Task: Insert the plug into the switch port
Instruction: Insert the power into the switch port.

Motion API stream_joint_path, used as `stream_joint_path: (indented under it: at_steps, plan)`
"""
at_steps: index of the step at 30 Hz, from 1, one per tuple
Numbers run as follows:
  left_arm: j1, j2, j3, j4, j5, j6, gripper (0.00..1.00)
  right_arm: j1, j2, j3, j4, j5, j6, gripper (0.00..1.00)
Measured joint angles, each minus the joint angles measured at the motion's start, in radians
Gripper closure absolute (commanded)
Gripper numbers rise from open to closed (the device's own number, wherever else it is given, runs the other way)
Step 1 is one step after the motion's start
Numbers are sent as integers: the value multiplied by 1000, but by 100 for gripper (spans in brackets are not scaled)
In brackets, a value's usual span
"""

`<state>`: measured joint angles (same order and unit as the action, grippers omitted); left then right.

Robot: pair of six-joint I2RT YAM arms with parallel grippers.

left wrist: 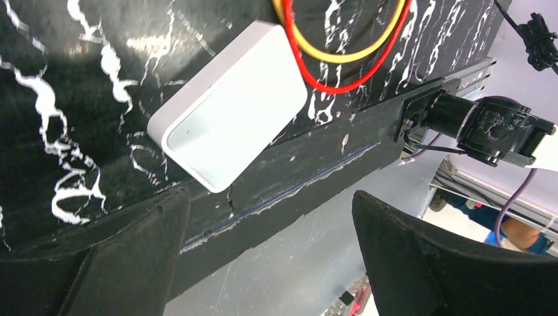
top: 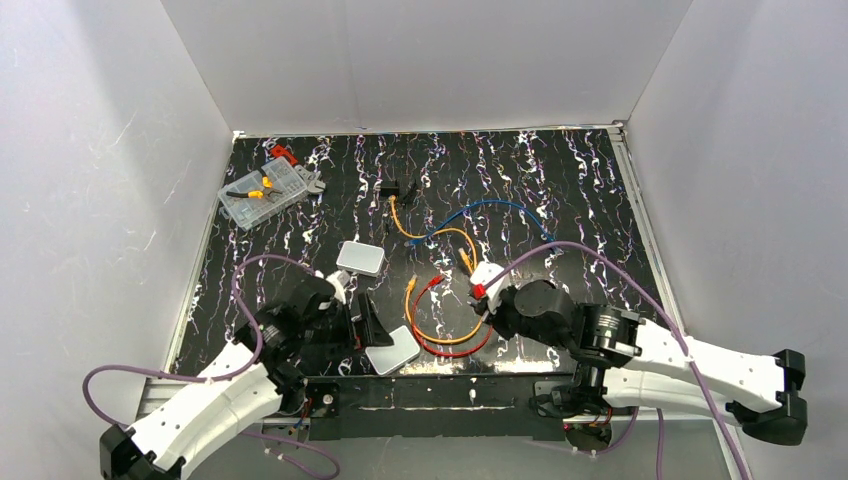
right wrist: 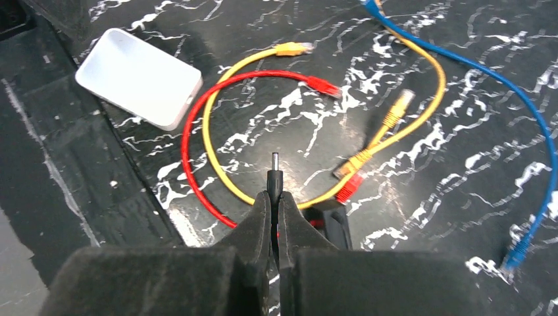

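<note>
Right tool (right wrist: 274, 197) pinching plug (right wrist: 275, 168), clear only from right wrist, perhaps barrel-tipped

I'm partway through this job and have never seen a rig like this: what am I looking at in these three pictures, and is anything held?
These are two robot arms bolted at the table's near edge. The wide picture looks down from above and behind them; the other two come from a camera on each wrist, so each shows its own fingers. The left end effector is open and empty, with a pale flat box just ahead of it. The right end effector is shut on a small black plug, its tip pointing forward. On the black marbled table lie a second pale box, a red cable and a yellow cable in loops, a blue cable, and a clear parts case at the back left.
</note>
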<state>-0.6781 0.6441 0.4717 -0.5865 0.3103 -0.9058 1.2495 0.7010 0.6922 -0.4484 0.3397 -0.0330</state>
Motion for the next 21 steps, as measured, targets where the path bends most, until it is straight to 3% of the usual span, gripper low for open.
stream_joint_path:
  at_steps: [11,21]
  plan:
    - [0,-76,-150,-40,47,-127,6,0,231,-26,208,-163,88,99]
    - [-2,53,-172,105,74,-158,6,0,478,-34,339,-246,170,99]
